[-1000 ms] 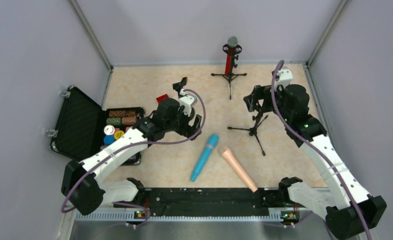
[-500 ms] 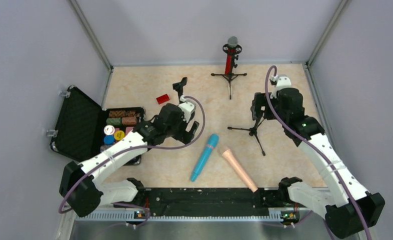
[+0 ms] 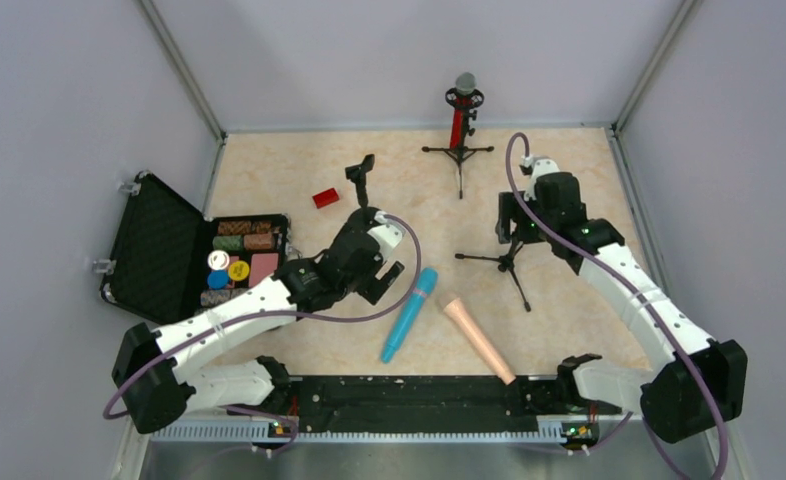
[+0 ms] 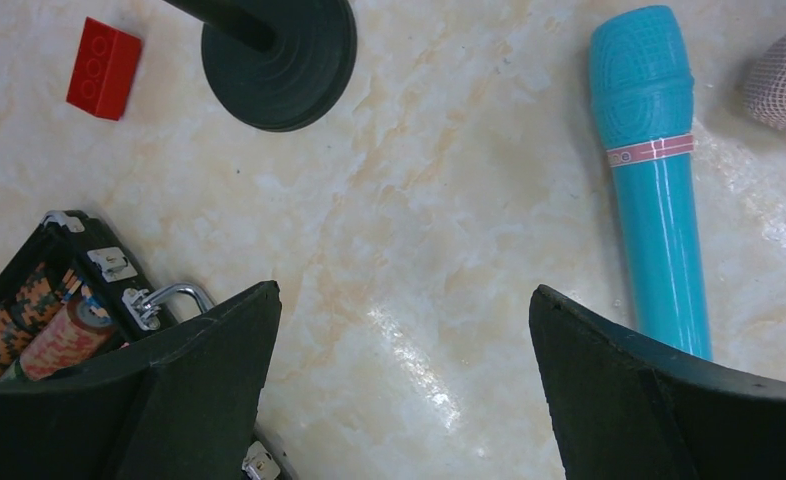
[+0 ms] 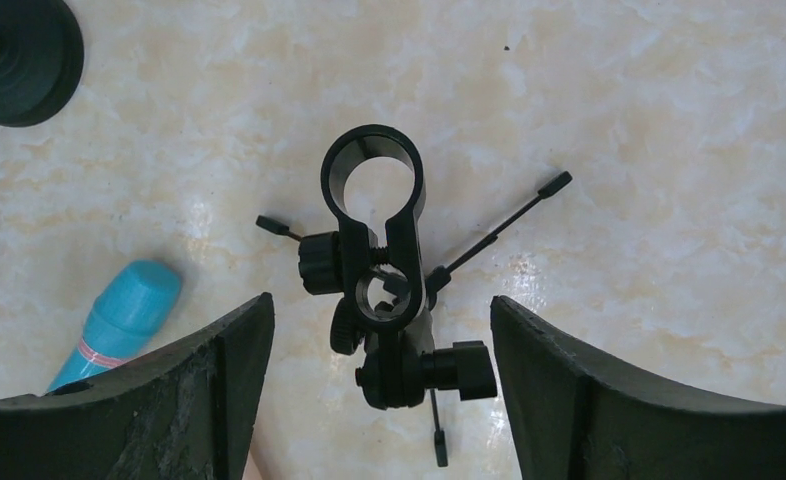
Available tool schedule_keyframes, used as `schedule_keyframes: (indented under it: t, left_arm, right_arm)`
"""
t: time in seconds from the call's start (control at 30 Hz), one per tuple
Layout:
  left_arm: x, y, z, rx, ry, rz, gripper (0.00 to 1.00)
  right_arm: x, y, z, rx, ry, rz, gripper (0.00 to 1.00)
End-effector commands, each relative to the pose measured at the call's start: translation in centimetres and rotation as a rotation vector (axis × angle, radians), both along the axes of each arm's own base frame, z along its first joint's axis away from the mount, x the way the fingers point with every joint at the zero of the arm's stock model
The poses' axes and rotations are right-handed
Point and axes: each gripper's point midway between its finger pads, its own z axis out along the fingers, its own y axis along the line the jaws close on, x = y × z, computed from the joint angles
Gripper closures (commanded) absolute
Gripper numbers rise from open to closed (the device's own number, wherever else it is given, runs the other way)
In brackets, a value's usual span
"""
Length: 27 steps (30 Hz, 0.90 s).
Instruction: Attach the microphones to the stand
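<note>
Cyan plastic, smooth and rigid, made the blue microphone (image 4: 659, 200) look light but apt to roll or slip, so the best hold seemed to be across its straight barrel rather than its bulbous head. It lay flat on the table (image 3: 299, 170) just beside the left gripper (image 4: 399, 340), whose jaws stood spread wide. The peach-pink microphone (image 3: 479, 338) lay near it, the red microphone (image 3: 458, 120) stood in the far stand (image 3: 459, 155), and the right gripper (image 5: 379, 330) hung with jaws apart either side of the empty tripod stand (image 5: 372, 190), touching nothing.
</note>
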Motion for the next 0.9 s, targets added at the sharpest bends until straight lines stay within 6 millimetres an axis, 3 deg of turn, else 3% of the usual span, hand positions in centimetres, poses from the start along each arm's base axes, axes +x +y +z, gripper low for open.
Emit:
schedule_keyframes:
  t: [0.0,0.23,0.43,0.87]
  left_arm:
    - [0.6,0.5,0.7,0.018,-0.046,0.022,0.01]
    - [0.6,1.0,0.8,0.048,-0.07,0.032,0.01]
    - [0.5,1.1,0.5,0.088,-0.075,0.032,0.01]
    - [0.5,1.2,0.3,0.104,-0.079,0.035,0.01]
  right_arm:
    - [0.6,0.1,-0.4,-0.005,0.004,0.01,0.25]
    - [1.1,0.3,-1.2,-0.016,0.021,0.021,0.45]
    - [1.7,1.7,-0.8,0.018,0.018,0.078,0.78]
    - [3.7,4.7,1.7,0.105,-0.077,0.144,0.88]
